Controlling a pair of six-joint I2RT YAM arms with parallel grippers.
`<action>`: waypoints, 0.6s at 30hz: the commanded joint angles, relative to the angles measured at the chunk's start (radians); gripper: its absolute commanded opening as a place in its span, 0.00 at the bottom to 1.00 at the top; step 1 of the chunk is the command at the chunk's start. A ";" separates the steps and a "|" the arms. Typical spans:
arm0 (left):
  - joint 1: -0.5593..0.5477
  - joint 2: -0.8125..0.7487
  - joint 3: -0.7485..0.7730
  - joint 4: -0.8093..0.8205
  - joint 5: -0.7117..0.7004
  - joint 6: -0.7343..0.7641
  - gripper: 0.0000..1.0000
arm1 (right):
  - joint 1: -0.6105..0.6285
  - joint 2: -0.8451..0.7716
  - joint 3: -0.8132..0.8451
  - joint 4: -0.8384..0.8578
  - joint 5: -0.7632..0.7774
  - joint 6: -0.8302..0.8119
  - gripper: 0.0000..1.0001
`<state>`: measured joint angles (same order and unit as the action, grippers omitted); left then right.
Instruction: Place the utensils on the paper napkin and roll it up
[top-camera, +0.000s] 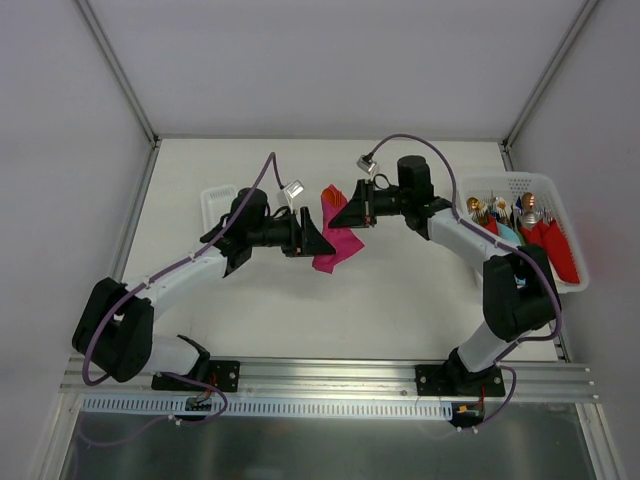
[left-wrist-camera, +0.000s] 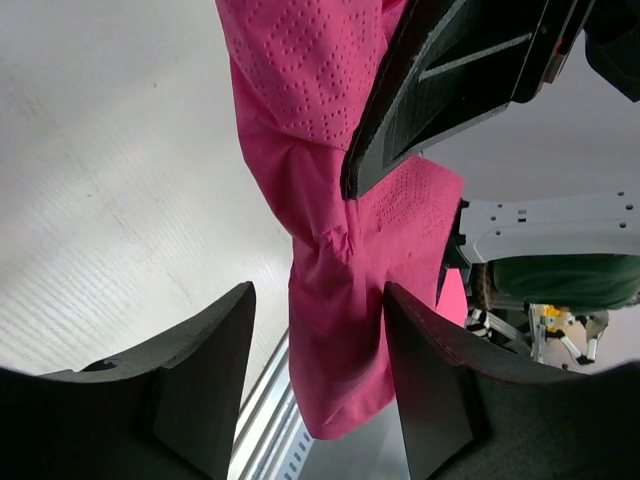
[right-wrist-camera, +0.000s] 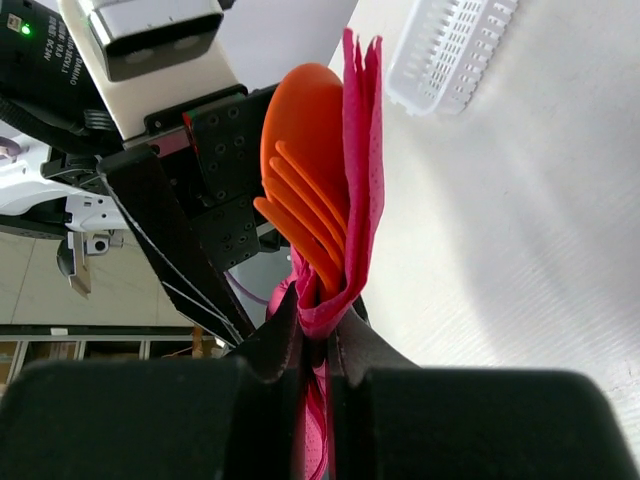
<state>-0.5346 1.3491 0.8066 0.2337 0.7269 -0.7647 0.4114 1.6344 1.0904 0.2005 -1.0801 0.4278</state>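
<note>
Napkin hung in the air right of the white tray, my right gripper clamped on it with spoon and fork folded inside so nothing slipped, my left gripper part-open astride its tail, holding nothing.

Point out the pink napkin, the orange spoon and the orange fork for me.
pink napkin (left-wrist-camera: 335, 340): left wrist view, on its crumpled lower half.
orange spoon (right-wrist-camera: 305, 110): right wrist view, on the round bowl.
orange fork (right-wrist-camera: 296, 225): right wrist view, on the tines lying over the spoon.
</note>
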 joint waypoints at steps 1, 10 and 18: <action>0.012 -0.048 0.016 0.047 0.077 0.019 0.53 | 0.007 -0.054 0.063 0.014 -0.011 -0.031 0.00; 0.012 -0.067 -0.046 0.138 0.157 -0.019 0.38 | 0.015 -0.054 0.095 0.011 -0.004 -0.034 0.00; 0.012 -0.076 -0.064 0.150 0.167 -0.025 0.24 | 0.017 -0.061 0.126 0.004 -0.006 -0.041 0.00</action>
<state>-0.5217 1.3090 0.7544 0.3412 0.8322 -0.7803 0.4271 1.6257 1.1580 0.1669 -1.0874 0.4103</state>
